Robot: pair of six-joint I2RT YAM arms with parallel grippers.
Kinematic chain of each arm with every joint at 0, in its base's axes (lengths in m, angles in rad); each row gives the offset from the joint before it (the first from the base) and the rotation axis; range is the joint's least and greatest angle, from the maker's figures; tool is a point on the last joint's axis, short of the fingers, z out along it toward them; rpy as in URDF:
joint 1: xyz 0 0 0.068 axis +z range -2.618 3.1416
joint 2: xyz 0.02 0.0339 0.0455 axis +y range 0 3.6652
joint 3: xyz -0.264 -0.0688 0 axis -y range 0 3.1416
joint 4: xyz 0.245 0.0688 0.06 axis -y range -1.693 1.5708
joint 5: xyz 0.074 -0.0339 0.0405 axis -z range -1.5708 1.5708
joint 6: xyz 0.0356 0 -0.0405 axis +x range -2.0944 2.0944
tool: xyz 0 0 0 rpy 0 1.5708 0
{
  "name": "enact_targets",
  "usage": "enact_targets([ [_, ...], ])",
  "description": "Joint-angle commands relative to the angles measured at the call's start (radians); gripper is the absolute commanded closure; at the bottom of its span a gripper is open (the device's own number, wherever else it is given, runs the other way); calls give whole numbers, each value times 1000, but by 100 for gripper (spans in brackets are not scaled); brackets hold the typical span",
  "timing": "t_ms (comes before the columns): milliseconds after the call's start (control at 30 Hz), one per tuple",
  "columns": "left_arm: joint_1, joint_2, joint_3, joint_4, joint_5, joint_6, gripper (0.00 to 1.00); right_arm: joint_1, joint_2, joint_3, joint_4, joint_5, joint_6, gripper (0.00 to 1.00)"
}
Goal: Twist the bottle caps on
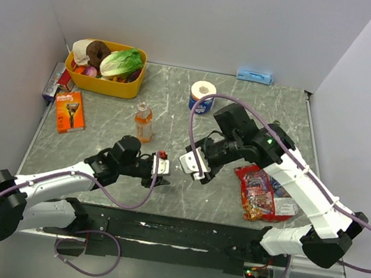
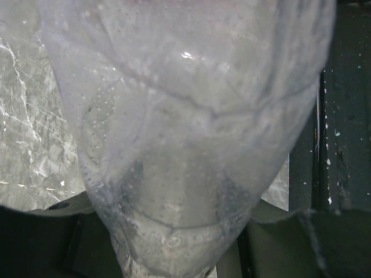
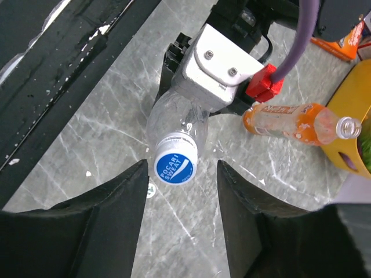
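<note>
— Two arms over the tabletop (image 1: 260, 115). How does the left one lie?

— My left arm runs low from the near left corner towards the middle, forearm almost level. Just beyond its wrist an orange drink bottle (image 1: 143, 122) stands upright, its mouth open. My left hand (image 1: 162, 167) is clamped narrow around the body of a clear bottle (image 3: 174, 116), close under the shoulder. That hand's own camera sees little but the crumpled, see-through wall, speckled with fine droplets.

— And how does the bottle sit in the grip?

— It is tipped over on its side, neck turned rightwards at my other hand. A blue cap (image 3: 175, 165) with white lettering sits on the neck. I cannot tell whether it is wound fully down, nor whether the bottle rests on the stone or hangs just above it.

— The right arm?

— It climbs from the near right corner, passes over a red snack packet (image 1: 261, 193), then folds back to the left, so that my right hand (image 1: 188, 164) points straight at the capped end. That hand stands partly open. Its dark fingers (image 3: 119, 214) flank the cap, one on each side, a gap on both sides, and touch nothing.
</note>
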Motion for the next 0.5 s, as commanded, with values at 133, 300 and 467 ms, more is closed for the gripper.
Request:
enact_targets([
  [133,2,-19,42,31,34,18,99,15,33,18,-19,-6,-40,50],
  [300,5,-19,40,55,22,-10,99,17,55,25,-39,2,-32,57],
  [467,8,-17,34,91,7,-40,99,17,61,2,4,28,28,76],
])
